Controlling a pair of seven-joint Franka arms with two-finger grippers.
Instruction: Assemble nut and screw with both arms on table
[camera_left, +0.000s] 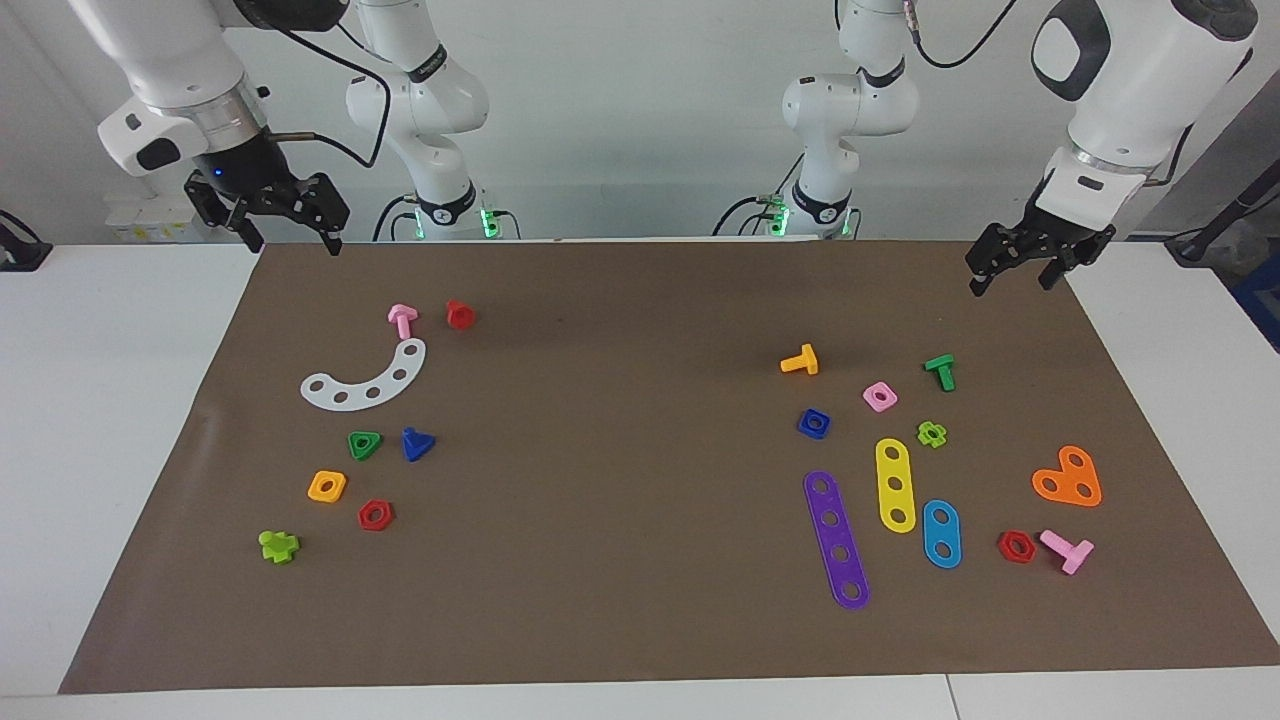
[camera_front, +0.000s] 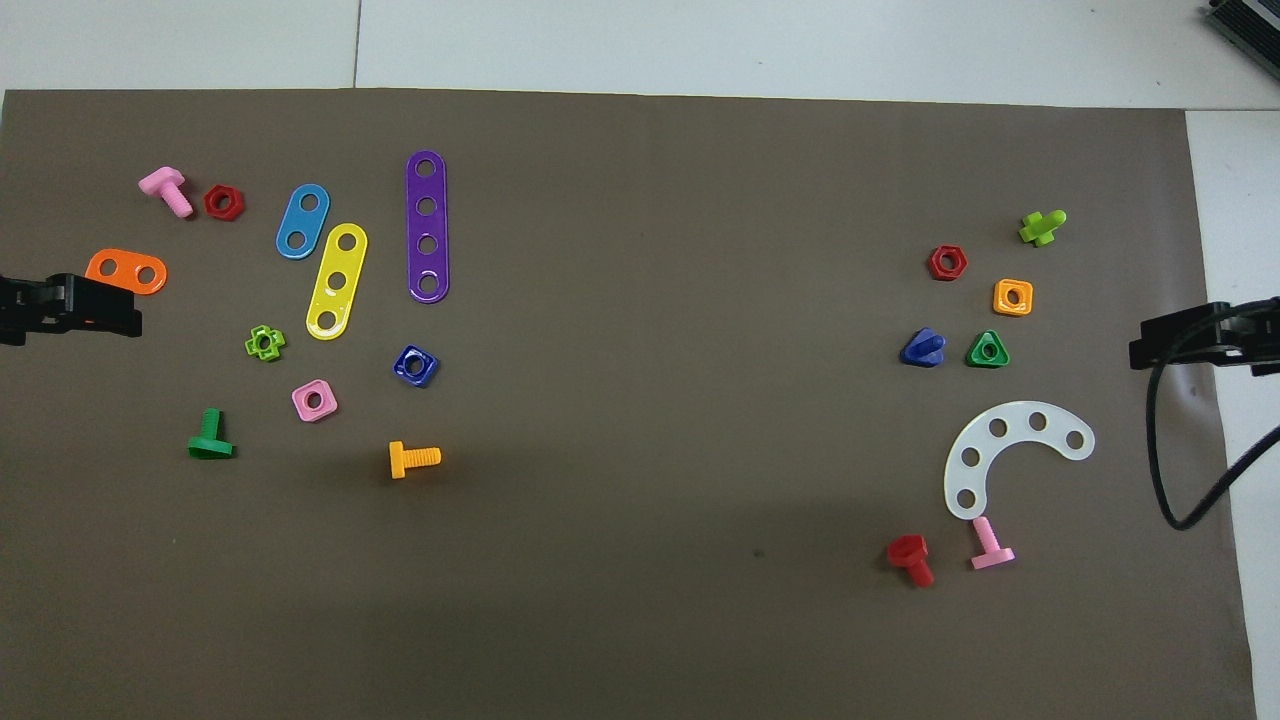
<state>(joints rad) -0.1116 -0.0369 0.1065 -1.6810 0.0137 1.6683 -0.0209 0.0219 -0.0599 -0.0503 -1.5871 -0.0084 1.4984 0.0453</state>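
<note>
The blue square nut (camera_left: 814, 423) (camera_front: 415, 365) lies on the brown mat (camera_left: 620, 520) toward the left arm's end of the table (camera_left: 110, 420), beside a pink square nut (camera_left: 879, 396). The blue screw (camera_left: 417, 443) (camera_front: 923, 347) with a triangular head lies toward the right arm's end, beside a green triangular nut (camera_left: 364, 445). My left gripper (camera_left: 1010, 286) (camera_front: 70, 306) hangs open and empty, raised over the mat's edge at its own end. My right gripper (camera_left: 295, 246) (camera_front: 1190, 340) hangs open and empty, raised over the mat's edge at its end.
Near the nut lie an orange screw (camera_left: 800, 361), a green screw (camera_left: 941, 371), purple (camera_left: 837, 539), yellow (camera_left: 895, 484) and blue (camera_left: 941, 533) strips and an orange plate (camera_left: 1068, 478). Near the screw lie a white curved strip (camera_left: 366, 378), an orange nut (camera_left: 327, 486), a red nut (camera_left: 375, 515) and pink and red screws.
</note>
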